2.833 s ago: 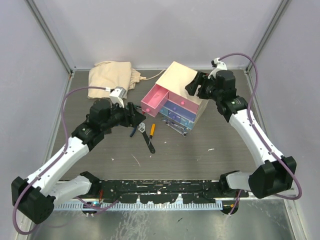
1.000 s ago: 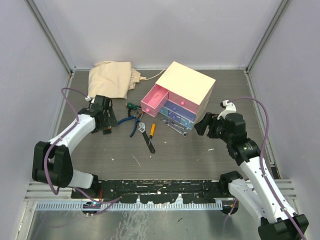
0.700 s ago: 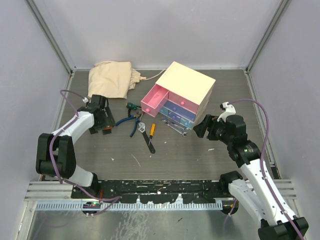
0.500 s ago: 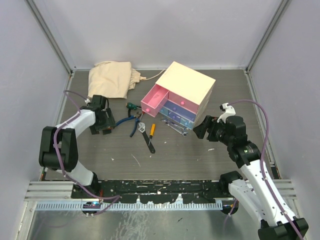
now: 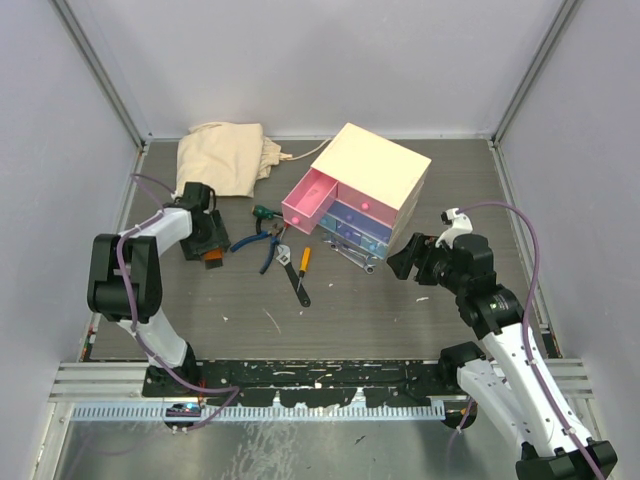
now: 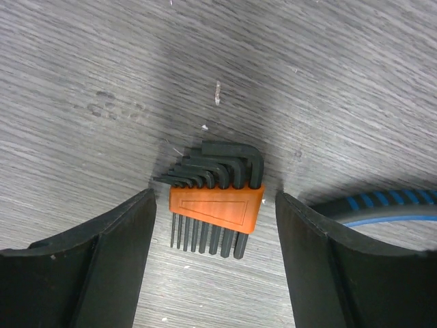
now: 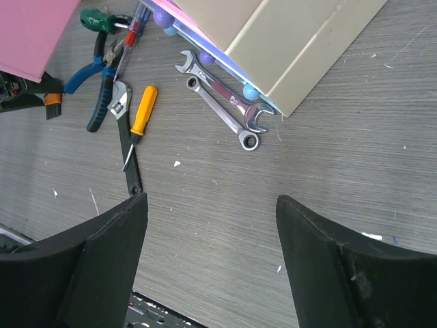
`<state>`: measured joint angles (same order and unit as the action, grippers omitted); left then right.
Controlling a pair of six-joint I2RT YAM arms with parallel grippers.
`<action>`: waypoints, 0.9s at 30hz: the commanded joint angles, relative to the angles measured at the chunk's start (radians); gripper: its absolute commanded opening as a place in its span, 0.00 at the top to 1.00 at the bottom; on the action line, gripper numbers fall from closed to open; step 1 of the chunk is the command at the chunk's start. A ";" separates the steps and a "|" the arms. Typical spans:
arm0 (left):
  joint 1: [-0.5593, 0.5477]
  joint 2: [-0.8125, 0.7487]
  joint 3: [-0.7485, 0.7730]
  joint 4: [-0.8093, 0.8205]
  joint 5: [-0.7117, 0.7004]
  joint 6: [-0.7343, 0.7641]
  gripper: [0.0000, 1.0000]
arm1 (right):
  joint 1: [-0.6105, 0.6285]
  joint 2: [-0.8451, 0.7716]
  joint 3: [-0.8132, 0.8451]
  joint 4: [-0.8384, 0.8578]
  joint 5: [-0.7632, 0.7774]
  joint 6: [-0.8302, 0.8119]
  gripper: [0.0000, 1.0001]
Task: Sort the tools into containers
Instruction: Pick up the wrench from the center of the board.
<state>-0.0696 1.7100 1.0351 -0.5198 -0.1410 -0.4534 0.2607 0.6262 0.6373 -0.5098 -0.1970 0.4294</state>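
Hex keys lie near the worktop's left edge, squarely inside the left pincer, which is wide open and empty; their shafts run crosswise to its closing line.

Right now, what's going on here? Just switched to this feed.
The left gripper is open, straddling an orange hex key set on the table, not yet gripping it. The right gripper, also open and empty, hovers near the two spanners by the chest. The pink drawer is open; pliers, wrench, orange screwdriver and green screwdriver lie on the table.
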 commanded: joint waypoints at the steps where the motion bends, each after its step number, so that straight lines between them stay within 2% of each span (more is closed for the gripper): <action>1: 0.005 0.023 0.034 0.007 0.010 0.016 0.29 | 0.002 -0.014 0.000 0.011 -0.004 0.017 0.20; 10: 0.005 0.026 -0.013 -0.014 0.025 -0.001 0.36 | 0.002 -0.014 -0.005 0.012 -0.001 0.031 0.20; 20: 0.005 -0.004 -0.050 -0.028 0.010 0.002 0.37 | 0.003 -0.002 -0.025 0.043 -0.028 0.054 0.21; 27: 0.004 0.017 -0.052 -0.018 0.030 0.000 0.47 | 0.002 -0.013 -0.030 0.037 -0.017 0.056 0.21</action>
<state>-0.0696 1.6978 1.0080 -0.5159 -0.1471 -0.4507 0.2607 0.6262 0.6037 -0.5091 -0.2077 0.4744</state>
